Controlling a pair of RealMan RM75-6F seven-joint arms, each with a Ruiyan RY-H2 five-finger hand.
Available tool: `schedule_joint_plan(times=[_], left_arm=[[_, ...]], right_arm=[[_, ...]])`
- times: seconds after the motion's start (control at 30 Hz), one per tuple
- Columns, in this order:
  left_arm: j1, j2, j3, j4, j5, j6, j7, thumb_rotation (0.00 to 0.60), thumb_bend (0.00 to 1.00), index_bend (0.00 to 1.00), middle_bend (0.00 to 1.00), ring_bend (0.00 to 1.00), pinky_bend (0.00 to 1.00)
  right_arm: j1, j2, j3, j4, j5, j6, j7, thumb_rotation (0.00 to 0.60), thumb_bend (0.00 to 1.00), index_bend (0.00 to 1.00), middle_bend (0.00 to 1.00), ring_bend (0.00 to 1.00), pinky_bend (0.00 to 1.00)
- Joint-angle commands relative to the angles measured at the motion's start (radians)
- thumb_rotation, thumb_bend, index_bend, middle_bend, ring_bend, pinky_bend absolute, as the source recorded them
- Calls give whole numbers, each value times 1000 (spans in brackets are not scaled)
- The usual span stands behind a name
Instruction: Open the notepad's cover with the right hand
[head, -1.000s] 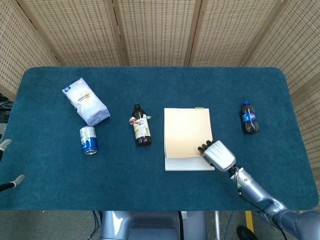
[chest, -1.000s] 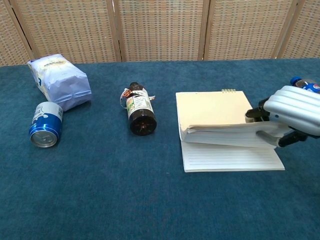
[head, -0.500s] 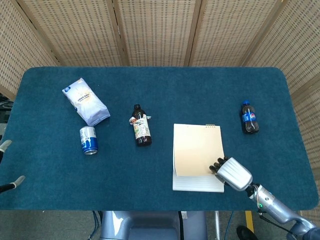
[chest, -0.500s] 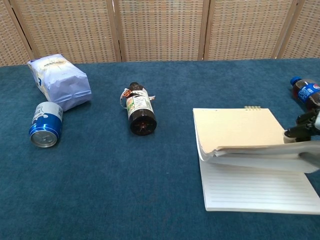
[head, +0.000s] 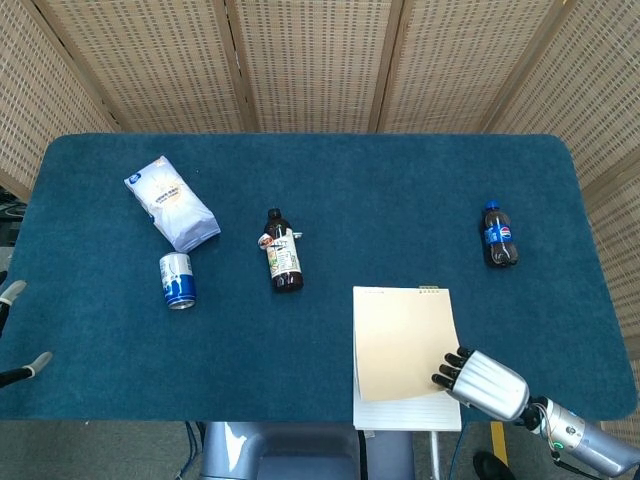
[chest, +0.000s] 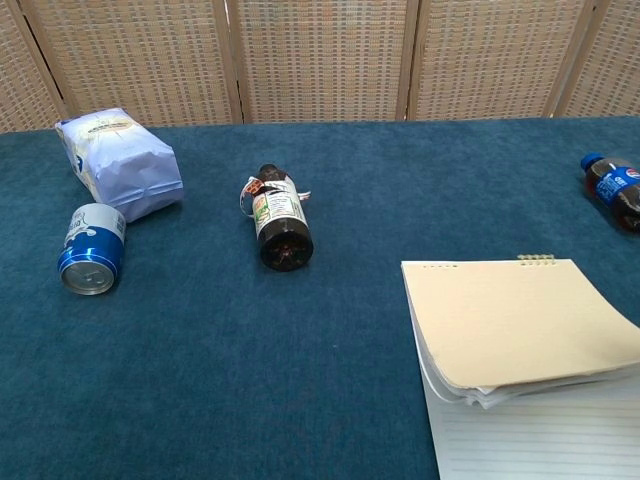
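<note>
Right hand (head: 484, 381) is at the near right corner of the notepad (head: 405, 352), fingers (head: 450, 366) curled onto the raised stack of cover and pages; it appears to hold that edge, though the grip underneath is hidden. In the chest view the hand is out of frame, but the cover (chest: 520, 320) is seen lifted off a lined page (chest: 545, 440) together with several sheets.

Procedure, as judged: the notepad overhangs the near edge of the table (head: 300, 190), so keep it from sliding further toward the robot. Release the extra sheets so that only the cover remains in the fingers, then swing it up and back about the wire binding (chest: 536, 258) at the far edge.

Left hand (head: 20, 335) shows only as fingertips at the frame's left border; it is open and empty.

Beyond the notepad to the left lies a brown bottle (head: 283, 253); further left, a blue can (head: 178, 279) and a white bag (head: 171, 202). A cola bottle (head: 497, 235) lies beyond to the right. All are well apart from the notepad and, in my judgement, outside the cover's swing.
</note>
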Motion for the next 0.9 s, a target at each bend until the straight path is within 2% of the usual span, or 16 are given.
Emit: schedule_joint_plan(times=[0.03, 0.1, 0.23, 0.4, 0.47, 0.57, 0.6, 0.67, 0.73, 0.9], left_arm=[[0, -1, 1, -1, 0, -1, 3, 600, 0, 0, 0, 0, 0], [-1, -1, 0, 0, -1, -1, 4, 600, 0, 0, 0, 0, 0], [-2, -1, 0, -1, -3, -6, 5, 600, 0, 0, 0, 0, 0], [-4, 0, -3, 0, -10, -9, 2, 600, 0, 0, 0, 0, 0], [-5, 0, -4, 0, -12, -11, 1, 600, 0, 0, 0, 0, 0], [-7, 1, -5, 0, -16, -16, -1, 600, 0, 0, 0, 0, 0], [-7, 2, -5, 1, -17, -18, -2, 600, 0, 0, 0, 0, 0], [-13, 3, -9, 3, -31, -31, -5, 600, 0, 0, 0, 0, 0], [-21, 4, -15, 2, -48, -47, -3, 600, 0, 0, 0, 0, 0], [-36, 2, -27, 0, -85, -77, 11, 600, 0, 0, 0, 0, 0]], right_arm=[[2, 2, 12, -2, 0, 16, 26, 600, 672, 637, 651, 539, 668], [13, 14, 32, -36, 26, 8, 57, 600, 672, 637, 652, 539, 668], [56, 73, 91, -184, 141, -90, 139, 600, 674, 637, 652, 539, 668], [132, 170, 188, -403, 358, -305, 215, 600, 720, 637, 652, 539, 668], [153, 192, 215, -447, 423, -372, 221, 600, 724, 639, 653, 539, 668], [204, 222, 289, -509, 598, -529, 237, 600, 724, 642, 655, 539, 668], [213, 226, 304, -516, 638, -561, 237, 600, 724, 643, 655, 539, 668], [261, 225, 370, -497, 850, -725, 224, 600, 724, 644, 656, 539, 668], [311, 205, 410, -449, 1021, -845, 155, 600, 724, 645, 657, 539, 668], [375, 132, 452, -322, 1304, -960, 42, 600, 724, 645, 657, 539, 668]])
